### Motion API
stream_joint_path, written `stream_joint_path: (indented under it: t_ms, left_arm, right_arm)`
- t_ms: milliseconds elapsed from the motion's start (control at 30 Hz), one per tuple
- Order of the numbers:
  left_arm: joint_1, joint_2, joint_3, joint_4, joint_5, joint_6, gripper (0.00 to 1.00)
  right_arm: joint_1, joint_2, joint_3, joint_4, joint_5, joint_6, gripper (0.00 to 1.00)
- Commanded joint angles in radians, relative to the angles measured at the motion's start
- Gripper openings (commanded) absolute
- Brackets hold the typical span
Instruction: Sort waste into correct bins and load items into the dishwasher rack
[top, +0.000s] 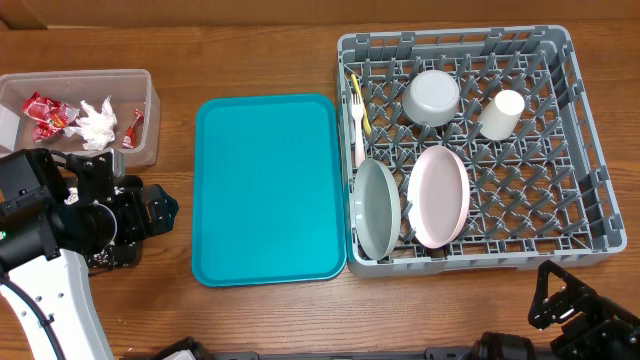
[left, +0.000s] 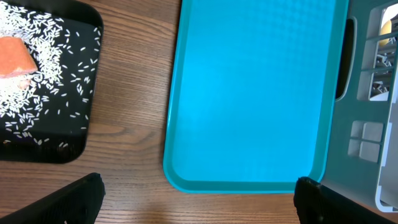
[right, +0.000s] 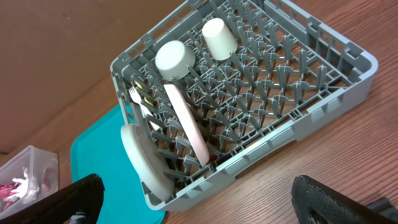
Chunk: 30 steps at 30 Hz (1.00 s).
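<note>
The grey dishwasher rack (top: 450, 40) holds a grey bowl (top: 432, 96), a white cup (top: 502, 113), a grey plate (top: 376, 208), a pinkish plate (top: 438, 195) and yellow and white cutlery (top: 357, 120). In the clear tub (top: 152, 110) lie red wrappers (top: 45, 115) and a white napkin (top: 98, 124). The black tray (left: 87, 124) carries rice grains (left: 53, 56) and an orange cube (left: 15, 57). My left gripper (left: 199, 205) is open over bare wood between the black tray and the teal tray. Open too, my right gripper (right: 199, 199) hangs off the rack's near corner (right: 280, 146).
A large teal serving tray (top: 268, 190) lies between the tub and the rack, touching the rack's left wall. In the overhead view my left arm hides most of the black tray. Bare wooden table runs along the front edge.
</note>
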Motion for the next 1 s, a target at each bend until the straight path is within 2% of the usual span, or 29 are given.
stream_joint_path:
  t_ms: [0,133,300,533,733,967]
  left_arm:
    - [0.003,0.004,-0.005,0.004,0.010,0.008,1.00]
    - [0.003,0.004,-0.005,0.004,0.010,0.008,1.00]
    - [0.003,0.004,-0.005,0.004,0.011,0.008,1.00]
    - [0.003,0.004,-0.005,0.004,0.010,0.008,1.00]
    - [0.003,0.004,-0.005,0.004,0.010,0.008,1.00]
    - [0.003,0.004,-0.005,0.004,0.010,0.008,1.00]
  right_arm:
    - [0.024,0.000,-0.021,0.018,0.039,0.005,1.00]
    - [0.096,-0.055,-0.125,0.125,0.100,0.005,1.00]
    - [0.177,-0.196,-0.351,0.376,0.100,-0.003,1.00]
    - [0.180,-0.439,-0.776,0.719,0.087,-0.153,1.00]
    - [0.180,-0.599,-1.090,1.030,0.053,-0.158,1.00]
    - [0.180,-0.636,-1.358,1.380,0.008,-0.158,1.00]
